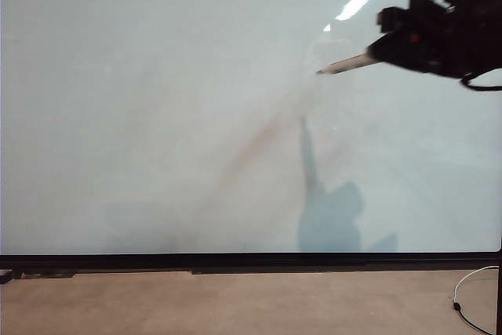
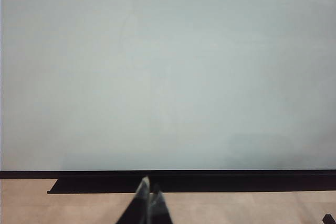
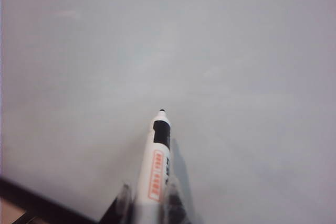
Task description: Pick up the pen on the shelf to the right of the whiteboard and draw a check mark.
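Glossy white fills nearly every view: the whiteboard spreads wide, with a thin black frame along its lower edge and a tan tabletop below it. In the exterior view the right gripper hangs high at the upper right, in front of the board, its dark body reaching in from the edge. Its jaws are clamped on the pen, which sticks out of them toward the middle of the board, tip leading and slightly lowered. The right wrist view shows the same grip from behind: the right gripper pinches the white barrel of the pen between its fingers, the black collar and dark tip pointing away from the jaws at the bare whiteboard. The tip does not touch the surface. A soft shadow of arm and pen lies on the board below the gripper. The left gripper sits low before the board's frame, its two fingertips pressed together with nothing between them, the whiteboard ahead of it. A white cable curls on the table beneath the right gripper.
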Tool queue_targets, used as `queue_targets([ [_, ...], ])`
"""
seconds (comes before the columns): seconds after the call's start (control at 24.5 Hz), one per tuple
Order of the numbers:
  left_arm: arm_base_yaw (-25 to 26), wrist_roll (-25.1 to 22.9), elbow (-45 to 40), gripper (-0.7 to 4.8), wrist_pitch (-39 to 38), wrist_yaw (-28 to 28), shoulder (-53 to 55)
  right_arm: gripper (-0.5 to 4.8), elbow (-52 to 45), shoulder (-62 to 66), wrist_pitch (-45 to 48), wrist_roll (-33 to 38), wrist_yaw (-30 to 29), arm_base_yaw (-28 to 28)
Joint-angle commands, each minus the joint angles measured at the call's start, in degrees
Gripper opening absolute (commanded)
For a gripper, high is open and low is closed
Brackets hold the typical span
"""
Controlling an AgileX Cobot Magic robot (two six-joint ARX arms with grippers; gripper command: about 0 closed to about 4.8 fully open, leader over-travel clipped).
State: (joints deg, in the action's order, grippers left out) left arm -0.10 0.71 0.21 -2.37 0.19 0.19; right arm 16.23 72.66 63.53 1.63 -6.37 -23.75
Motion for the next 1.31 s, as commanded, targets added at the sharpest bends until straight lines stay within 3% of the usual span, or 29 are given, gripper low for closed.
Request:
queue_targets([
  [0.04, 0.0, -0.3, 0.2, -0.05, 0.7, 0.0, 0.0, -0.09, 2.7, 3.6, 2.2, 0.3, -4.2, -0.6],
  [0.33, 0.0, -0.3, 0.2, -0.04, 0.8, 0.0, 0.0, -0.09, 6.9, 12.1, 7.2, 0.3, -10.4, -0.7],
  [0.53, 0.0, -0.3, 0.2, -0.04, 0.7, 0.0, 0.0, -0.09, 8.8, 15.6, 10.6, 1.4, -10.9, -0.7],
  [0.94, 0.0, -0.3, 0.2, -0.04, 0.7, 0.0, 0.0, -0.09, 9.8, 16.5, 11.6, 0.0, -2.3, -2.5],
  [1.31, 0.0, -0.3, 0.2, -0.04, 0.7, 0.0, 0.0, -0.09, 9.9, 16.5, 9.1, 0.1, 0.5, -2.5],
])
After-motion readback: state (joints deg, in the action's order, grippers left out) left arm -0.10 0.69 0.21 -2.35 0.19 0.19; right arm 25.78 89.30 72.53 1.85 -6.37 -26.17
